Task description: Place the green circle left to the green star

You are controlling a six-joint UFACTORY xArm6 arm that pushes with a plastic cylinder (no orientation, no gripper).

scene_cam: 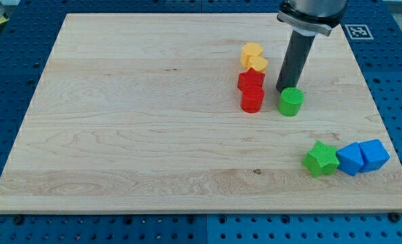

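Note:
The green circle (pixel 291 102) stands on the wooden board (pixel 139 129), right of centre. My tip (pixel 283 89) is right behind it, at its upper left edge, touching or nearly touching. The green star (pixel 321 159) lies further toward the view's bottom right, well apart from the circle. The rod rises from the tip to the view's top.
A red star-like block (pixel 251 79) and a red cylinder-like block (pixel 252 99) sit just left of the green circle. Two yellow blocks (pixel 253 56) lie above them. Two blue blocks (pixel 362 157) touch the green star's right side, near the board's right edge.

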